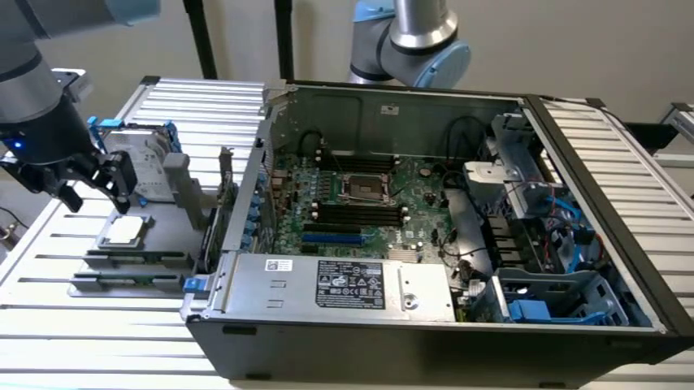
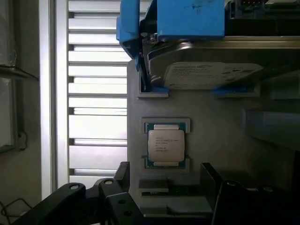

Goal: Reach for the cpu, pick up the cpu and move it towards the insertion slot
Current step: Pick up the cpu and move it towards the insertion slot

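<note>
The tool (image 1: pixel 96 191) hung spread and empty above the cpu (image 1: pixel 125 230); lowering it centred, squarely across the cpu's opposite edges, would likely grip it flat.

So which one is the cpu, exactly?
Left of the open computer case in the exterior view, a grey fixture sits on the slatted table. The cpu lies flat on it: a small silver square, unlike the larger upright hard drive beside it.

Soft, even indoor light covers the exterior view; the ribbed white metal table (image 1: pixel 65 325) shines pale, the open black computer case (image 1: pixel 434 349) is dimmer inside. In the wrist view the small square silver-grey cpu (image 2: pixel 166 145) shows mild sheen
</note>
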